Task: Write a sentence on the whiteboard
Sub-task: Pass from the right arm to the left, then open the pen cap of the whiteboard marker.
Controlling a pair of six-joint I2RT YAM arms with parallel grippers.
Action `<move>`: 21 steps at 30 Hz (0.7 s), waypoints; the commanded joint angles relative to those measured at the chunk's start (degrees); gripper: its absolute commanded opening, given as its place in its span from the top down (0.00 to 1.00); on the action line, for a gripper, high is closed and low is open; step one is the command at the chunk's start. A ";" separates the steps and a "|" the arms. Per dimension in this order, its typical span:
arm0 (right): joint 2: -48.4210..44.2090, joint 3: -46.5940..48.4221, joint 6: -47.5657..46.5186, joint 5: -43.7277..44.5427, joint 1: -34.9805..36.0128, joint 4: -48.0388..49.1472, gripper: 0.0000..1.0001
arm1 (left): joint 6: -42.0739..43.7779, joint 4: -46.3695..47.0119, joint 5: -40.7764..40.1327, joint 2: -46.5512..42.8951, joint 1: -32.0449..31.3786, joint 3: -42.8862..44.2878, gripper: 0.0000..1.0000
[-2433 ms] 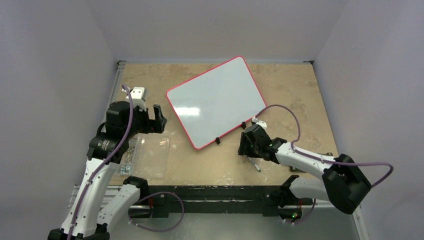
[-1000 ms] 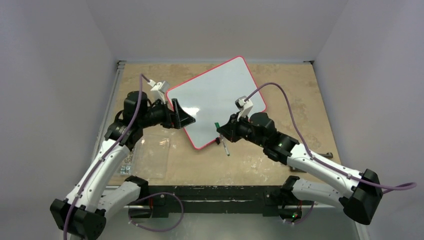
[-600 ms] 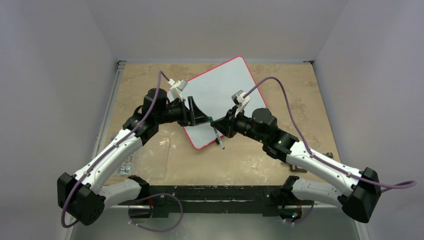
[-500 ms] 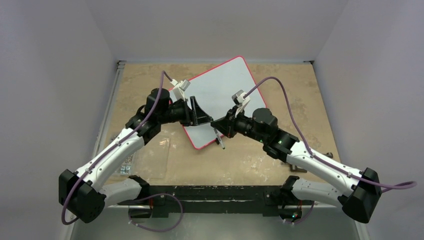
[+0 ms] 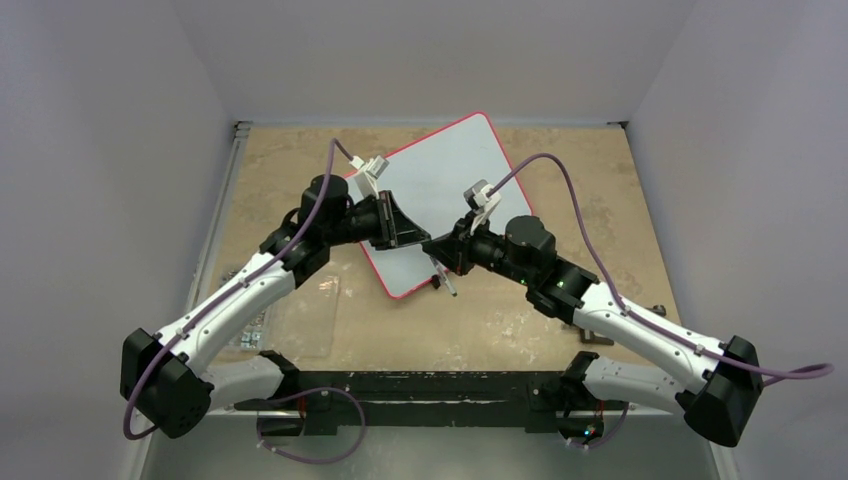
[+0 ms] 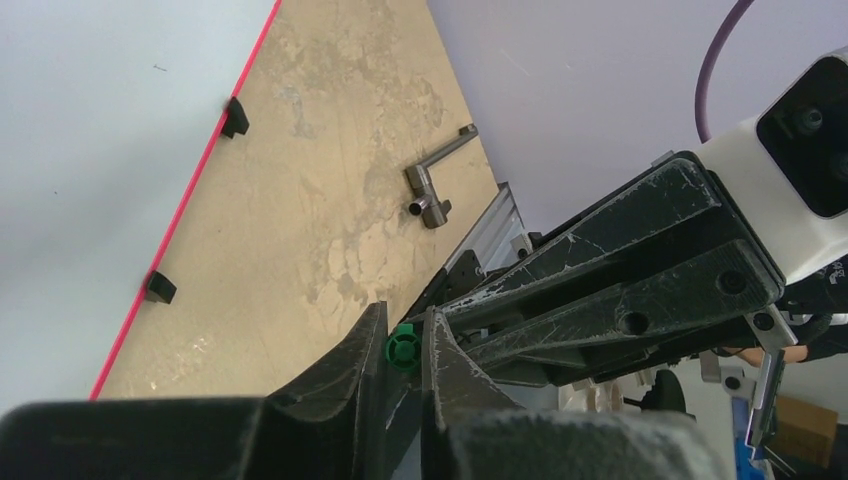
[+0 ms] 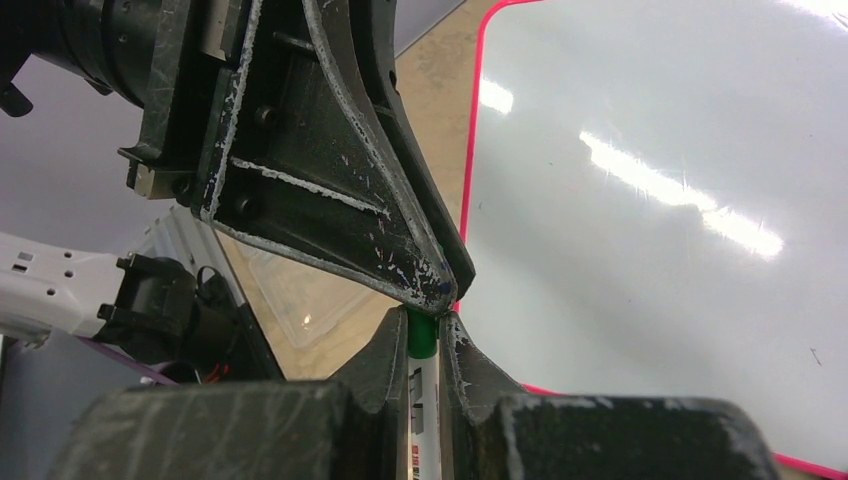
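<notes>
The whiteboard (image 5: pixel 450 185), white with a thin red-pink rim, lies tilted at the back of the table; it also shows in the wrist views (image 6: pixel 100 150) (image 7: pixel 650 200). No sentence is in view on its surface. Above the board's near-left edge my right gripper (image 5: pixel 434 250) (image 7: pixel 424 318) is shut on a white marker (image 5: pixel 447 283) (image 7: pixel 424 400), just below its green cap (image 7: pixel 422 340). My left gripper (image 5: pixel 420 243) (image 6: pixel 405 312) meets it tip to tip and is shut on that green cap (image 6: pixel 403 349).
A clear plastic sheet (image 5: pixel 300 315) lies at the left front, with small metal parts (image 5: pixel 255 320) beside it. Black clips (image 6: pixel 235 117) (image 6: pixel 160 288) sit along the board's near edge. A metal L-shaped tool (image 6: pixel 435 190) lies on the table to the right.
My left gripper has come in from the left to the marker's cap and closed on it. The right gripper has picked up the marker and lifted it.
</notes>
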 commanded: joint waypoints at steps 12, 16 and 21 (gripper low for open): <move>-8.45 1.55 4.56 11.28 0.36 0.96 0.10 | -1.10 2.79 -14.58 -8.90 0.25 2.48 1.00; -11.21 0.38 5.93 9.40 0.25 4.14 0.10 | -2.58 4.93 -18.57 -12.22 0.48 3.36 1.00; -12.92 -1.50 8.90 4.74 -0.89 12.75 0.13 | -7.11 11.32 -19.66 -14.03 1.53 4.51 1.00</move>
